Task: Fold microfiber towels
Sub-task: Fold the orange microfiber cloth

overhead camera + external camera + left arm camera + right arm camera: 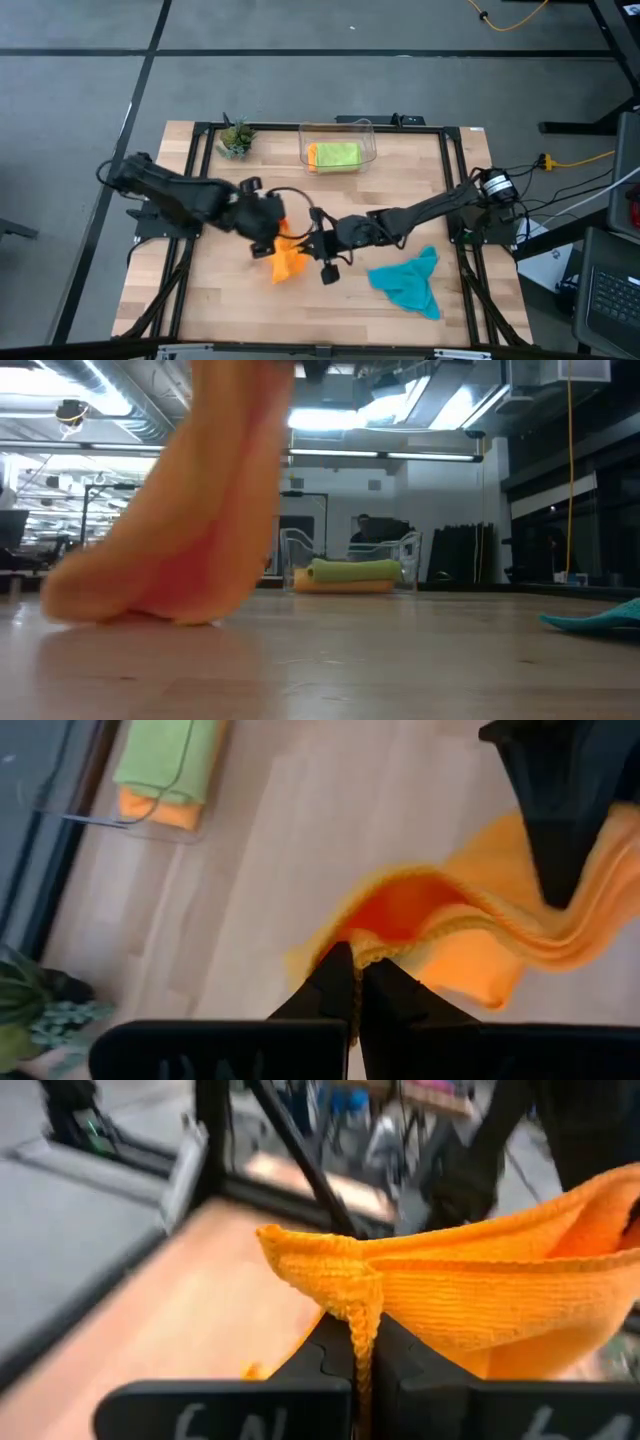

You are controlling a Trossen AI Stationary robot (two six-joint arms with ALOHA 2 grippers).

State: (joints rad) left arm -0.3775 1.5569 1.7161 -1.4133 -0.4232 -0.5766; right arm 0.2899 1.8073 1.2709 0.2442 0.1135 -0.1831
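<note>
An orange microfiber towel (289, 258) is held up between my two grippers near the table's middle. Its lower end (130, 608) rests on the wood. My left gripper (277, 231) is shut on the towel's left side and my right gripper (316, 241) is shut on its right side. A teal towel (410, 282) lies crumpled flat at the near right. A lime green towel (335, 153) lies folded on top of a folded orange one (345, 586) inside the clear bin (366, 128). My left gripper pinches the orange towel's hemmed edge (378, 952) between its two fingers, slanting down from the table's left side. The cloth sags away from the fingers in loose folds. My right gripper pinches a corner of the towel's hem (352, 1302) between its two fingers, coming almost level from the table's right side. The edge runs from there toward the other gripper, and the rest hangs below, slack.
The clear bin stands at the far middle of the table, and a small potted plant (236, 138) stands to its left. A black frame (195, 160) runs around the table's edges. Bare wood shows at the near left.
</note>
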